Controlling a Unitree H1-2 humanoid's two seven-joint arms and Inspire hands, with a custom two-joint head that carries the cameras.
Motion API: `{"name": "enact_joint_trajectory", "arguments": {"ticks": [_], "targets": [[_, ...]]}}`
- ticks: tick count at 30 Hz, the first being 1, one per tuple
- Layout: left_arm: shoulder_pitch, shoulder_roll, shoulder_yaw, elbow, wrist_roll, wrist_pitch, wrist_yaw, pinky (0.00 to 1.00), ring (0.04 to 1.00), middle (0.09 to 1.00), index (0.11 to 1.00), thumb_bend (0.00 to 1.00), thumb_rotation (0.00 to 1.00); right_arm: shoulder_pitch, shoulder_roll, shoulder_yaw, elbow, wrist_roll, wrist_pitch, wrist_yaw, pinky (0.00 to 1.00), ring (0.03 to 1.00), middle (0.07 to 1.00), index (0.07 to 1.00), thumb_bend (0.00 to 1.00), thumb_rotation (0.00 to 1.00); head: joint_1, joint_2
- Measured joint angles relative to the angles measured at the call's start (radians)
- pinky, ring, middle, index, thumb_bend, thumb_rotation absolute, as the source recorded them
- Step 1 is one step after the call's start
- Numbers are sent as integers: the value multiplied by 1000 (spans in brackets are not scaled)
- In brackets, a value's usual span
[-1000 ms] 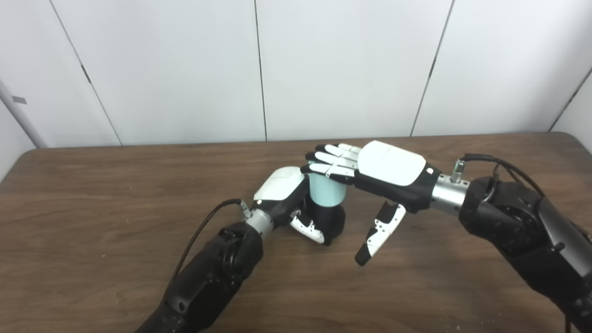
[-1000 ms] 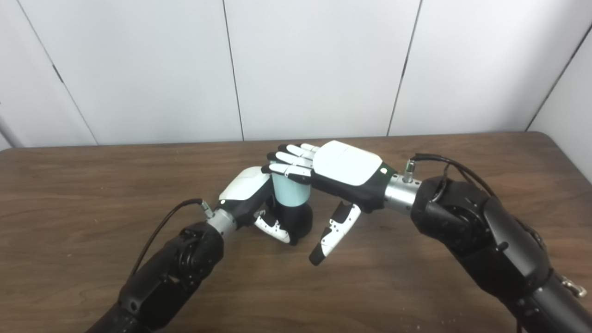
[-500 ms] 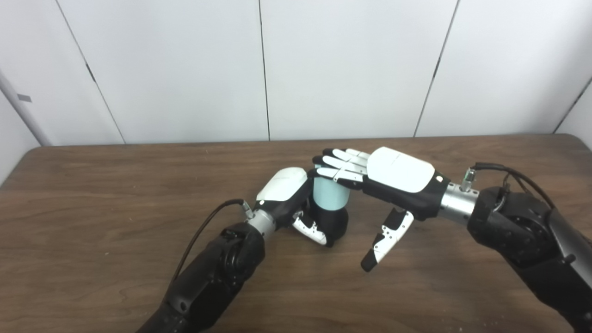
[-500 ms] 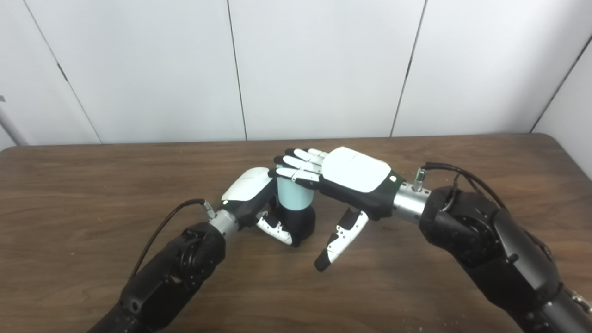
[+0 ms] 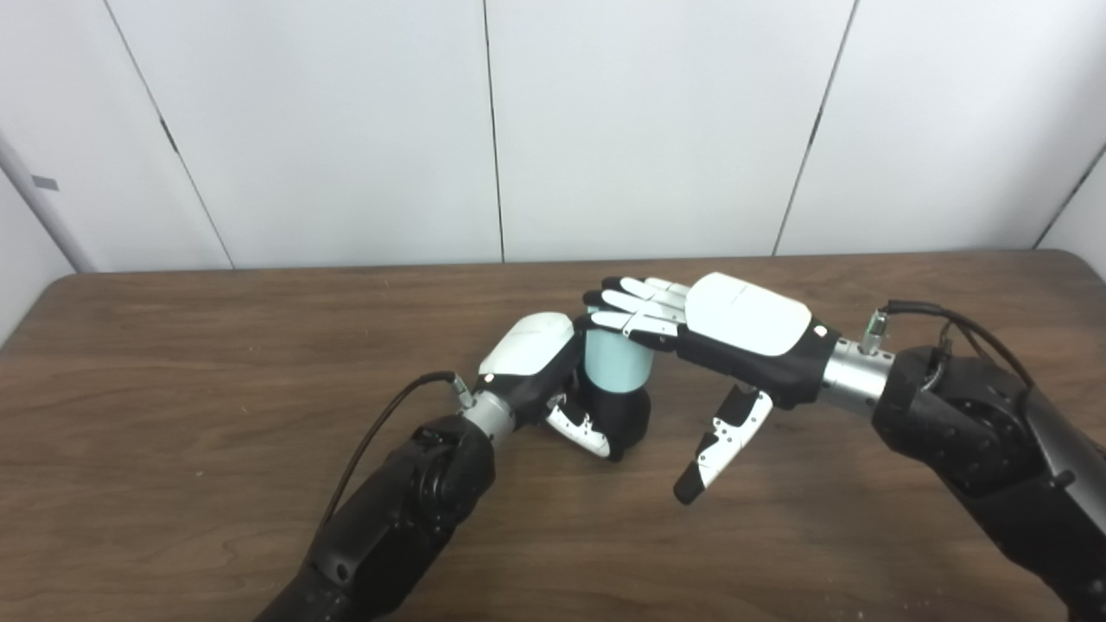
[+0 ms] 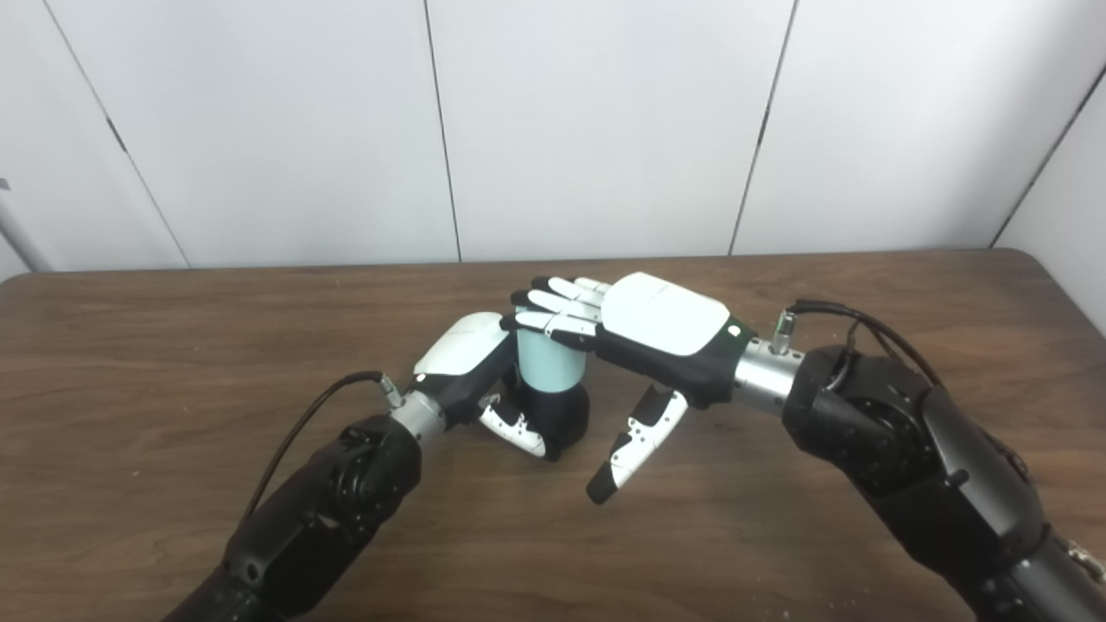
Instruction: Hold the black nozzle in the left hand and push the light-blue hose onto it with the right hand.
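The left hand wraps the black nozzle, covering most of it, so where the nozzle meets the light-blue hose is only partly seen. The right hand lies flat over the hose's top, hiding its upper end and whether the fingers actually press on it. Both arms are cut off by the bottom edge.
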Motion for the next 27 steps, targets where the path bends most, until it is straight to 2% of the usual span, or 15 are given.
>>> {"name": "enact_joint_trajectory", "arguments": {"ticks": [3,9,11,14,19,25,27], "targets": [[-1,0,1,2,0,0,0,484,500,493,474,526,0,4,24,-21,-2,2,24,-1,901,961,997,981,719,521,-3,-8],[-2,-2,4,5,0,1,0,450,479,482,481,526,0,78,167,-99,-25,-69,124,-84,798,928,990,984,680,337,0,-14],[-2,-2,4,5,1,1,0,446,476,483,480,526,0,99,211,-132,-31,-85,180,-100,713,923,988,991,694,293,0,-14],[-2,-2,4,5,1,0,1,442,478,489,476,526,0,120,258,-197,-33,-88,242,-134,741,911,991,999,709,229,3,-18],[-3,-3,4,8,1,0,2,444,478,487,478,526,0,129,298,-287,-34,-15,270,-192,694,869,967,1000,738,204,23,-26],[-3,-6,3,10,2,0,4,440,460,475,483,527,0,178,327,-349,-32,93,367,-198,738,886,999,1000,776,206,81,-38],[-2,-6,3,11,3,0,4,435,455,471,485,527,0,194,326,-363,-32,119,390,-198,741,893,1000,1000,795,212,78,-40]]}}
